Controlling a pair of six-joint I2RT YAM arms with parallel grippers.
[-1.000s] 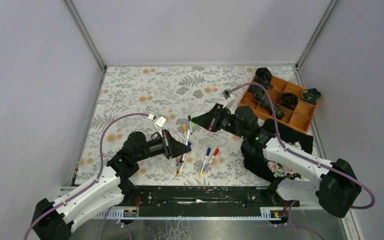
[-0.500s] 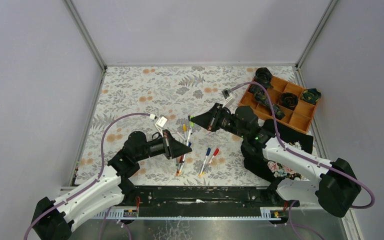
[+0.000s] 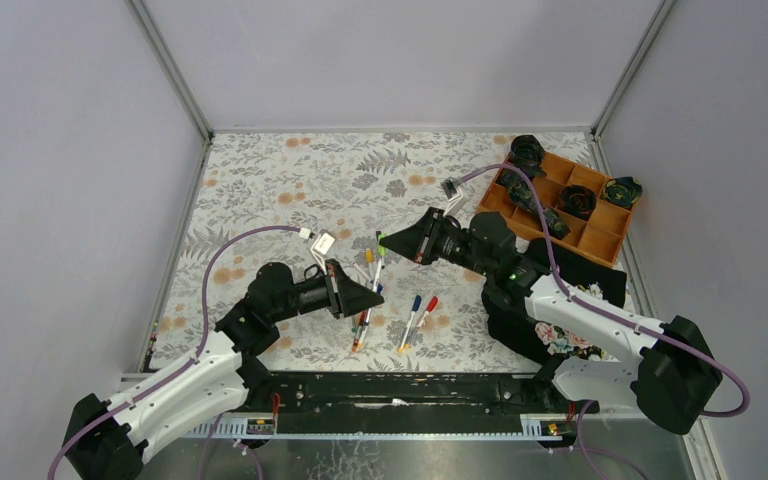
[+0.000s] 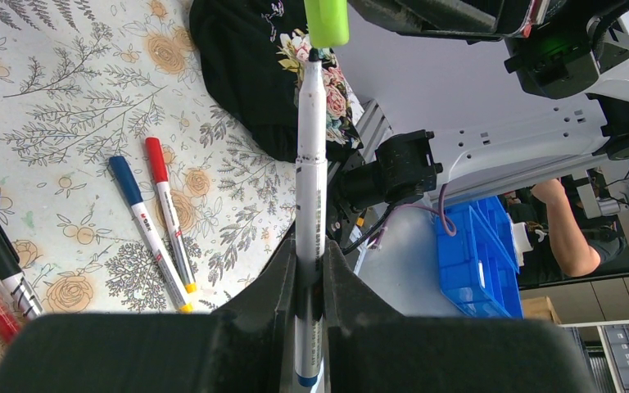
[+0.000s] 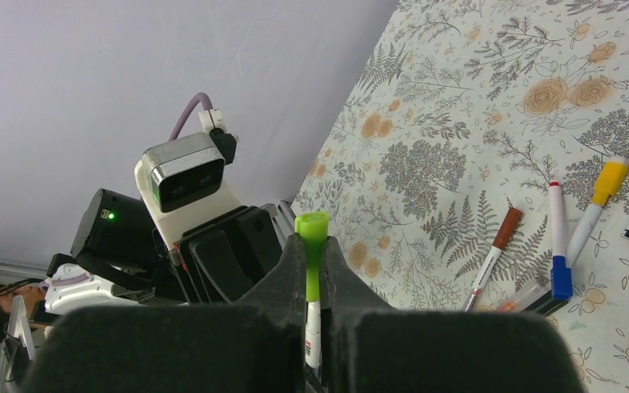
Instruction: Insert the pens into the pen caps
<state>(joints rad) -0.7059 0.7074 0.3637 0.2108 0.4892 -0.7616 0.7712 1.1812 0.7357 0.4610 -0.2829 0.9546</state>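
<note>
My left gripper [image 4: 309,255] is shut on a white pen [image 4: 309,164] with a blue rear end, and the pen points up at a green pen cap [image 4: 326,20]. My right gripper [image 5: 312,246] is shut on that green cap [image 5: 312,237], and the pen's white barrel [image 5: 314,332] shows between its fingers just below the cap. Seen from above, the two grippers [image 3: 372,296] [image 3: 384,243] face each other over the mat. The pen [image 3: 378,268] bridges them, with its tip at the cap's mouth. How deep the tip sits in the cap is hidden.
Capped pens lie on the floral mat: a blue one [image 3: 414,305], a red one [image 3: 429,304], also brown [image 5: 491,252], blue [image 5: 557,246] and yellow [image 5: 596,201] ones. A wooden tray [image 3: 600,240] of dark items stands at the back right. A black floral cloth [image 3: 610,285] lies under the right arm.
The right gripper with the green cap has edged slightly left. The left arm and the pen have stayed in place.
</note>
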